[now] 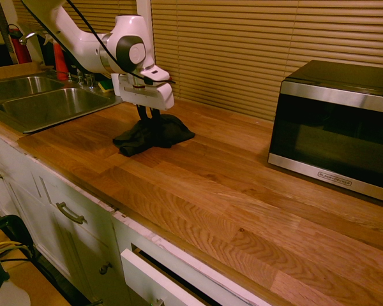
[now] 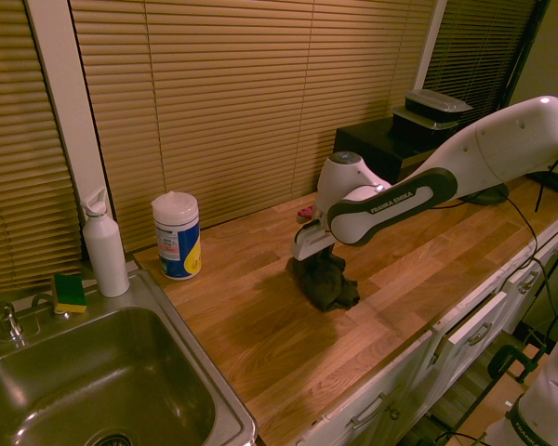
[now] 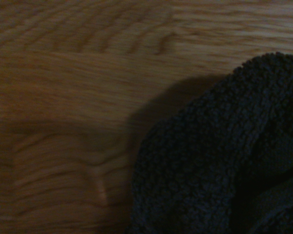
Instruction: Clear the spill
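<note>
In the first exterior view, left to right: the double stainless-steel sink (image 1: 51, 97), then my two-finger gripper (image 1: 153, 116), closed on the crumpled black terry cloth (image 1: 154, 135), then the black-and-silver microwave (image 1: 335, 127) on the right; I can't see the spill, perhaps under the cloth; I should press lightly and wipe flat, overlapping strokes

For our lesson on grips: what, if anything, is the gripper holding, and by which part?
The gripper holds the black cloth by its bunched-up top.
</note>
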Robot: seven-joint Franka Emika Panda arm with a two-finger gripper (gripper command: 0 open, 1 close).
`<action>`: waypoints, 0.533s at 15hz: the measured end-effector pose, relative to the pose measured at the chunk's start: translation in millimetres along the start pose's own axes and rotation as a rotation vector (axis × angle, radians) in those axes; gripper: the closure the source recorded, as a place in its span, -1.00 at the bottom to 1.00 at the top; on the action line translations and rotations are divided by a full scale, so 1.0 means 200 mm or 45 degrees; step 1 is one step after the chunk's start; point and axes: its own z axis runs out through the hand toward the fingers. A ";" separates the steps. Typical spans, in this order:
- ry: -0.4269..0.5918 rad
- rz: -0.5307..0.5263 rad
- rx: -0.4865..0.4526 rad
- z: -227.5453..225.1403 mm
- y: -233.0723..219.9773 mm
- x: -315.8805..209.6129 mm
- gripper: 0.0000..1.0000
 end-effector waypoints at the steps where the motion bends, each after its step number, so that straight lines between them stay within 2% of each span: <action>1: -0.005 -0.010 0.003 0.00 -0.03 -0.05 1.00; 8: -0.015 -0.095 0.009 -0.04 -0.34 -0.51 1.00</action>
